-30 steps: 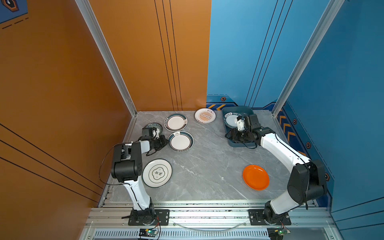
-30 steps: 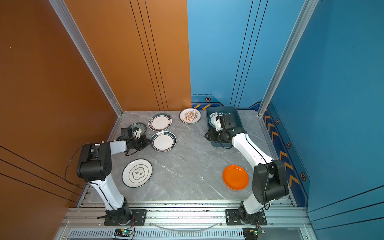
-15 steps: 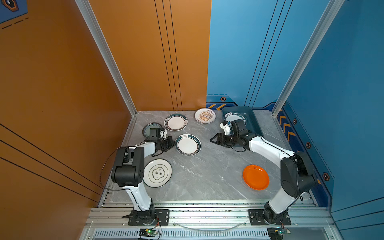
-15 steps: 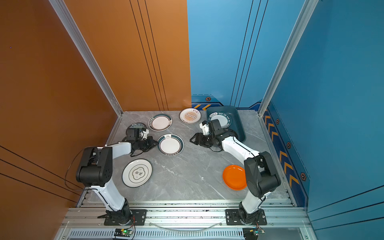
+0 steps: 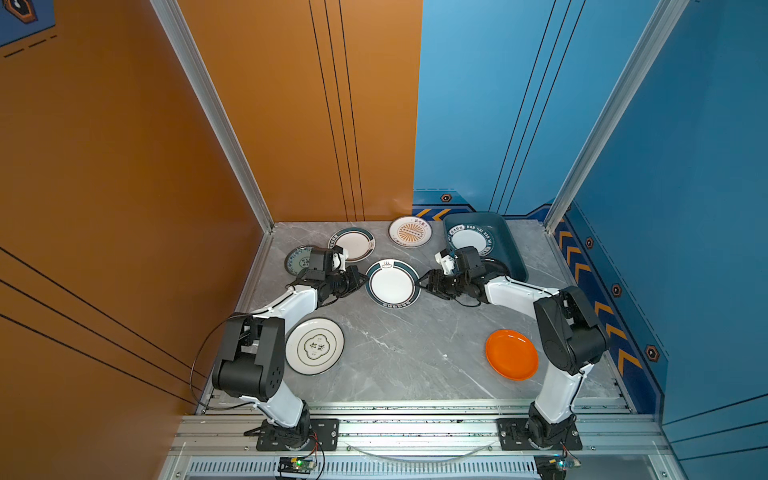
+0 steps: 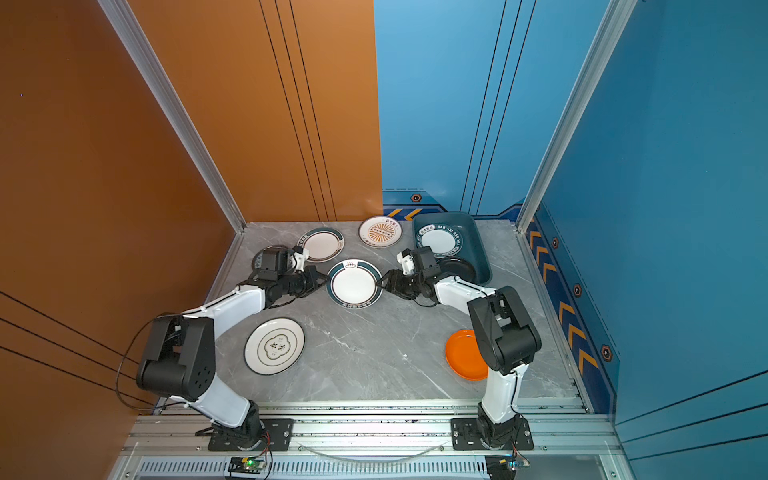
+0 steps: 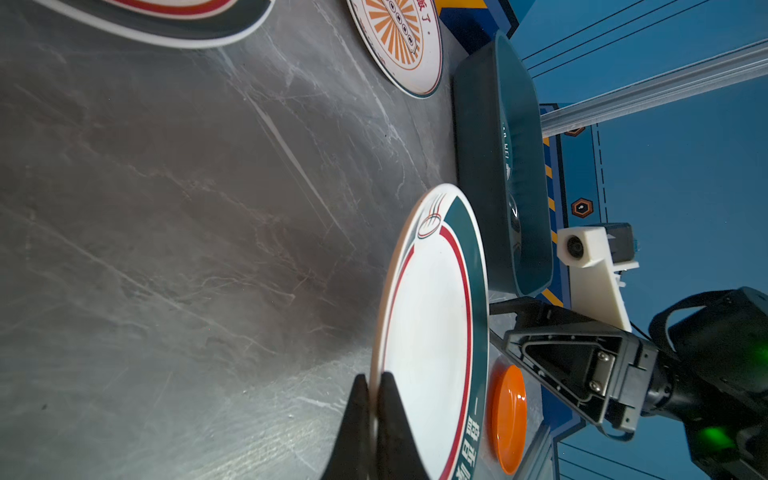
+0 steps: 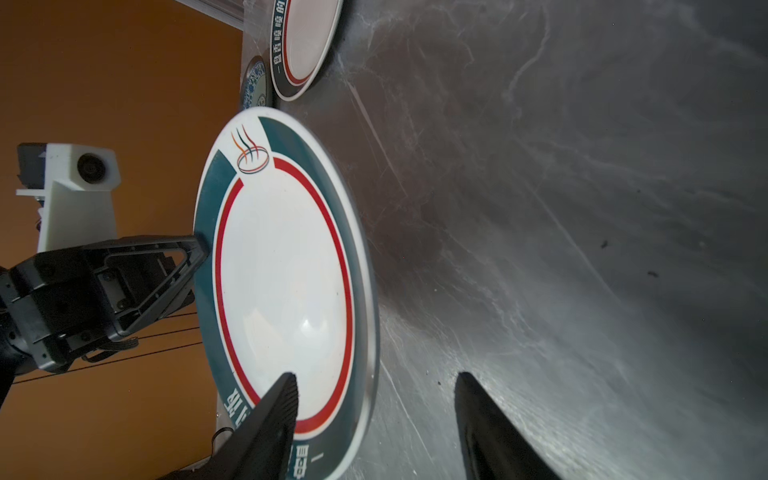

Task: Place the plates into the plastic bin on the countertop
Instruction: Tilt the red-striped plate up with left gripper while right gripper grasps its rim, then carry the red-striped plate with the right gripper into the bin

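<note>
A white plate with a dark green rim (image 5: 392,284) hangs just above the countertop (image 5: 399,353) at mid-table, casting a shadow below. My left gripper (image 7: 374,376) is shut on its left rim, one finger over and one under. My right gripper (image 8: 376,376) is open at the opposite rim, with its fingers astride the edge and apart from it. The plastic bin (image 5: 509,249) at the back right holds a green-rimmed plate (image 5: 471,241) and a black one (image 6: 457,266).
Loose plates lie on the countertop: a green-rimmed plate (image 5: 352,244), a sunburst plate (image 5: 410,231) and a teal patterned plate (image 5: 297,259) at the back, a cream plate (image 5: 314,345) front left, an orange plate (image 5: 512,354) front right. Walls close three sides.
My left gripper has carried the green-rimmed plate rightward to mid-table. My right gripper has left the bin, swung left to the plate's right edge and opened wider.
</note>
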You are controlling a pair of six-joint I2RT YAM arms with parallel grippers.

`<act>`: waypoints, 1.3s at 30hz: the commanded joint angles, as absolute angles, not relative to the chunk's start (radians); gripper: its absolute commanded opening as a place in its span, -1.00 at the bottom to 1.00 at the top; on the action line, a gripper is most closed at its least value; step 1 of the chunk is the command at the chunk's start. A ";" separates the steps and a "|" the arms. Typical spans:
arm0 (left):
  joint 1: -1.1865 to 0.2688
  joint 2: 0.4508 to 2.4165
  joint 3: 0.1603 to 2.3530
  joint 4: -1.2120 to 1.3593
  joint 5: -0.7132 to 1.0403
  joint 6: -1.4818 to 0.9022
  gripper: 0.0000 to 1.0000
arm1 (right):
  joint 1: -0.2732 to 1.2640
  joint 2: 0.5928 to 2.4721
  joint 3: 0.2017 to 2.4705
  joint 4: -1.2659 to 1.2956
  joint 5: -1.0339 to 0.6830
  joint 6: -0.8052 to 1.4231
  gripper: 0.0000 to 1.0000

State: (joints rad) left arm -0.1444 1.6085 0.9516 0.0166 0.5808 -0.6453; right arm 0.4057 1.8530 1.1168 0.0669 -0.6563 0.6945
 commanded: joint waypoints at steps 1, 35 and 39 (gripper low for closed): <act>-0.153 1.566 0.987 0.011 0.609 -0.668 -1.00 | 0.406 1.870 1.104 0.170 -0.698 0.744 0.24; -0.227 1.570 1.077 -0.077 0.565 -0.628 0.29 | 0.315 1.835 1.168 0.173 -0.756 0.792 -1.00; -0.224 1.552 1.078 -0.121 0.540 -0.595 0.98 | 0.203 1.788 1.300 -0.069 -0.684 0.678 -1.00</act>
